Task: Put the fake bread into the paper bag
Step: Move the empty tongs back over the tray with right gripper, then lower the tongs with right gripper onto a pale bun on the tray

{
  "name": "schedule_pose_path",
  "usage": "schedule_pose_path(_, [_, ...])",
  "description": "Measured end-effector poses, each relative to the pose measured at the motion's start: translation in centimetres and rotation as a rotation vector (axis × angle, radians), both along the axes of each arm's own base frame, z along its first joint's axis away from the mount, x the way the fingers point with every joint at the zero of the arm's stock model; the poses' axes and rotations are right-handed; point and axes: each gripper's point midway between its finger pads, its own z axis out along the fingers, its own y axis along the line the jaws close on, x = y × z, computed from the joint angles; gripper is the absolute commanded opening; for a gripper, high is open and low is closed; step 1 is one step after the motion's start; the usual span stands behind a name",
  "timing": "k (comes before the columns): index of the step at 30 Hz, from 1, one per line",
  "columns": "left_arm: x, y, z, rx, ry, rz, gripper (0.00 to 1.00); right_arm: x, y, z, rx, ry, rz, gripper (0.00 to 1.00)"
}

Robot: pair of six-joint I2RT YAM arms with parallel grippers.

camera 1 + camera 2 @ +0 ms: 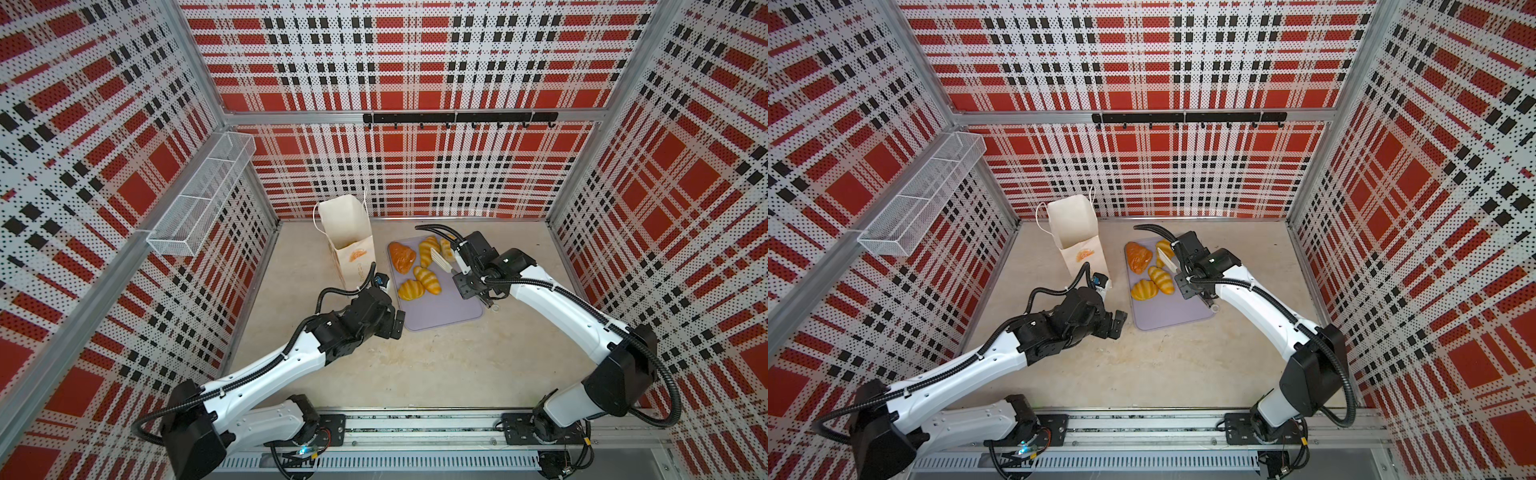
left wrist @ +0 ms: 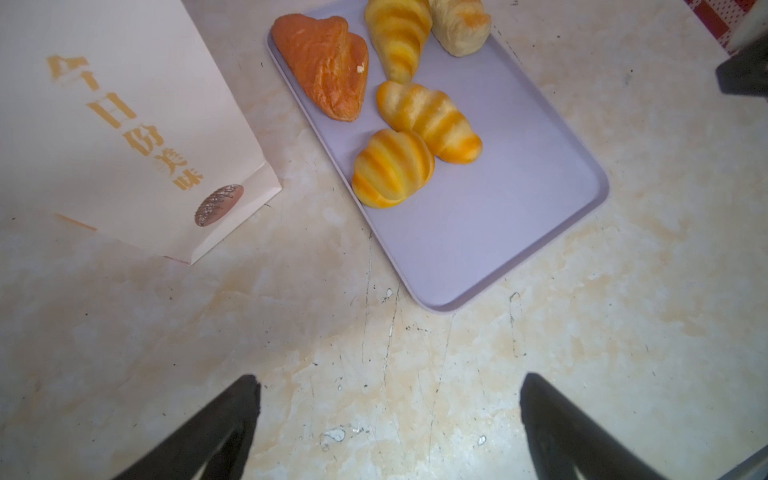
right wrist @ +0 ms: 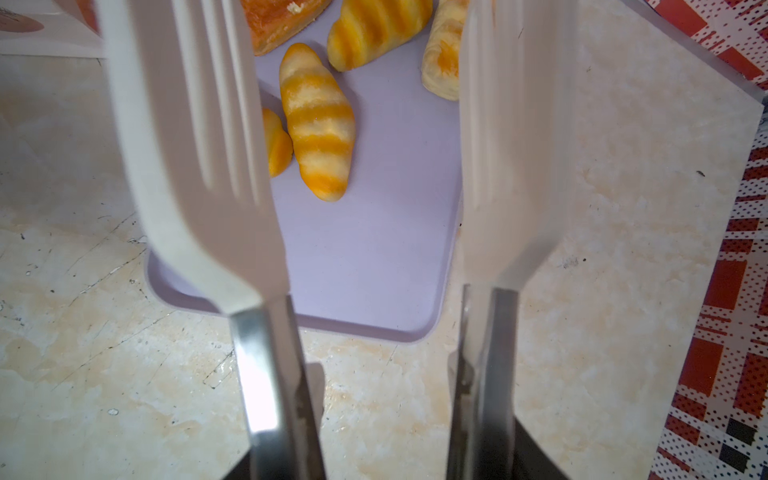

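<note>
Three red-plaid perforated walls enclose the scuffed beige table; left pincer gapes wide, right pincer grips white-bladed tongs.

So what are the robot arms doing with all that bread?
The right hand is holding white tongs, spread open above the lilac tray with nothing between them yet. Five toy breads lie on the tray, one of them a reddish-brown croissant. The paper bag stands upright and open beside the tray. The left hand hangs open and empty over the table, near the bag's foot.
</note>
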Motion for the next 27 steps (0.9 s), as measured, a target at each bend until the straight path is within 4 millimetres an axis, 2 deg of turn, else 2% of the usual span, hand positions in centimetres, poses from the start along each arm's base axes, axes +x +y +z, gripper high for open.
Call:
schedule_pose_path(9, [-0.2, -2.7, -0.6, 0.045, 0.016, -0.077, 0.99, 0.7, -2.8, -2.5, -0.045, 0.058, -0.097, 0.56])
schedule_pose_path(15, [-0.3, -4.4, -1.5, 0.076, 0.037, -0.116, 0.99, 1.6, -4.0, -5.1, -0.09, 0.117, -0.141, 0.56])
schedule_pose_path(22, [-0.5, -6.2, -2.8, 0.117, 0.07, -0.154, 0.99, 3.0, -4.7, -8.2, -0.127, 0.183, -0.173, 0.55])
schedule_pose_path(27, [-0.7, -6.7, -2.9, 0.126, 0.076, -0.165, 0.99, 4.5, -4.6, -9.1, -0.124, 0.191, -0.187, 0.54])
